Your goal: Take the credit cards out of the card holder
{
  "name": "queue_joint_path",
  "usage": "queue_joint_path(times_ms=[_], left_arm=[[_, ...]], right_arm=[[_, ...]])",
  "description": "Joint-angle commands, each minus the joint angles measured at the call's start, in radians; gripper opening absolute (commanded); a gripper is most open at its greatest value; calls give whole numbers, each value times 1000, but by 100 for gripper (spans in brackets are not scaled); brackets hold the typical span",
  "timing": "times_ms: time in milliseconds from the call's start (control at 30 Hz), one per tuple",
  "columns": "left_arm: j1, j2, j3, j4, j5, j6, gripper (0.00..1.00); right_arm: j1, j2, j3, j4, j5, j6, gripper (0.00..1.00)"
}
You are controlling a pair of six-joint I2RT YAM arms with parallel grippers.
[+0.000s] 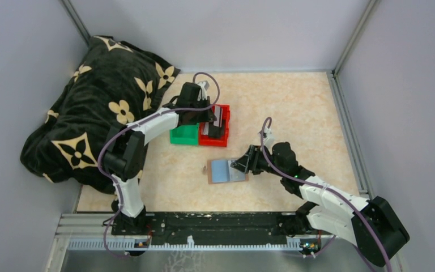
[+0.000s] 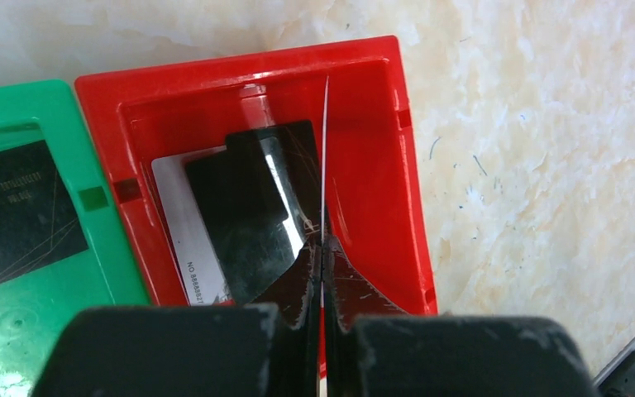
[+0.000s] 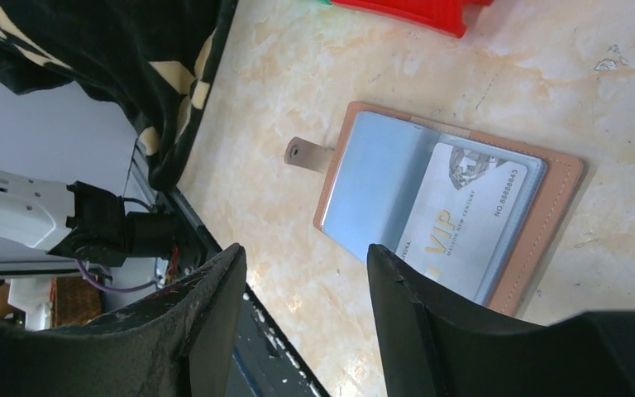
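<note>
One card (image 2: 325, 157) pinched in left gripper (image 2: 322, 256) above red bin (image 2: 376, 165); card holder (image 3: 380, 174) beside half-open right gripper (image 3: 304, 258).

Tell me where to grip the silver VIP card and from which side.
Probably pinch the silver VIP card by its short end nearest the right gripper, sliding in low from that side: it lies flat in the sleeve of the card holder, leaving only a thin edge.
</note>
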Motion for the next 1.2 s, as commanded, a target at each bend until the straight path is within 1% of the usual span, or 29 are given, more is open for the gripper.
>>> queue_joint_path(times_ms=[0,167,200,267,333,400,533,767,933,967,1000,1033,1100,1133,1167], left_arm=[[11,52,51,-47,29,-2,0],[16,96,55,-42,54,-11,0],[16,99,55,-41,55,-11,2],[20,100,56,-42,54,-9,11],[23,96,58,-43,52,-9,15],[26,87,58,-43,44,-8,21],[27,56,60,-53,9,1,29],[26,-33,49,-73,-79,17,33],[24,-147,-1,-48,-109,29,34],[22,-175,-29,-27,-103,25,34],[20,-204,-62,1,-87,15,33],[14,-239,-104,42,-72,4,30],[-18,-308,-202,128,-60,-21,25],[-44,-337,-247,164,-68,-31,22],[-72,-364,-285,190,-79,-39,21]], right_arm=[[-10,-14,-1,25,10,-20,56],[-13,-4,-7,32,9,-25,56],[-13,-1,-7,32,11,-26,56],[-13,5,-10,37,11,-26,56],[-14,11,-14,42,11,-28,56],[-14,14,-18,46,10,-28,56],[-14,19,-18,55,8,-28,56],[-14,21,-24,60,10,-28,56],[-13,35,-31,54,33,-39,56],[-14,46,-30,48,39,-48,45],[-14,56,-29,43,46,-52,29],[-14,67,-28,37,55,-60,18],[-14,90,-29,35,68,-71,4],[-14,103,-29,34,77,-75,0],[-14,114,-27,30,84,-81,0]])
